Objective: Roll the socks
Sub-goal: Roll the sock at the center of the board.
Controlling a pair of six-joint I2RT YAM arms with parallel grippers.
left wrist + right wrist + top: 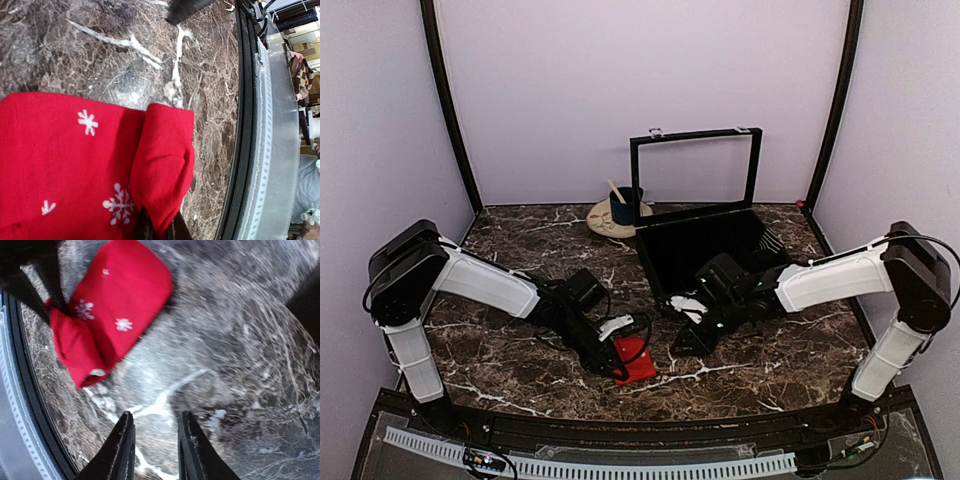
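Under both pairs of fingers spreads the dark marble table (520, 240). Behind the right gripper (155, 442) stands the black box (705, 250), its lid raised.

Next in size are the socks (117, 300), a red piece with white snowflakes lying on the table. They sit ahead of the right gripper's tips and apart from them, with bare marble between. That gripper holds nothing: its jaws stand apart with only tabletop showing in the gap.

The left gripper (162, 229) is clenched on one end of the socks. Its fingers (147, 231) pinch a flap of red cloth that lies doubled over onto the rest. Just beyond the fingertips this flap forms a single soft fold. Past the fold, the greater part of the fabric lies flat and unrolled.

Judging by that, the rolling is only begun. One turn is made at the pinched end and nearly the whole length remains. What is left, as I read it, is to carry the fold over and over toward the far end until the socks make a tight bundle. The free right gripper may help by steadying the flat part.

Smallest, a dark blue mug (623, 208) stands far beyond both grippers' tips, near the back wall, and plays no part.
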